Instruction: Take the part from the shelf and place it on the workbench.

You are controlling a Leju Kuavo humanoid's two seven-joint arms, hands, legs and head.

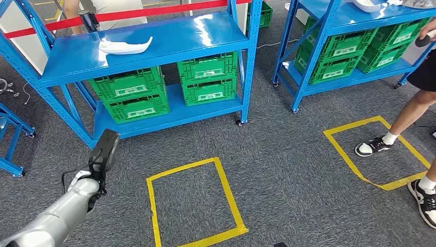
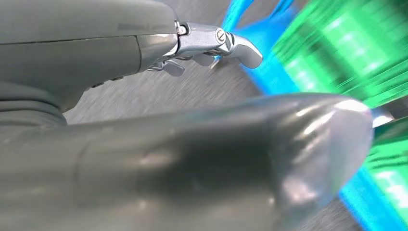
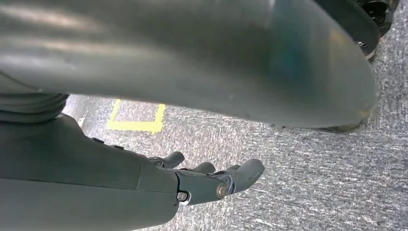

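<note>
part on the upper shelf, both hands empty

the white part [image 1: 125, 46] is seen lying flat on the top board of the blue shelf [image 1: 205, 38], above green crates [image 1: 129, 92] on the lower board. the left hand [image 1: 104, 150] is raised over the grey carpet [image 1: 288, 170] in front of the shelf — nothing is held, fingers loosely extended. the right hand [image 3: 211, 180] hangs above the carpet near yellow tape [image 3: 137, 122], fingers apart and empty. a person's legs [image 1: 406, 116] are seen at right.
</note>
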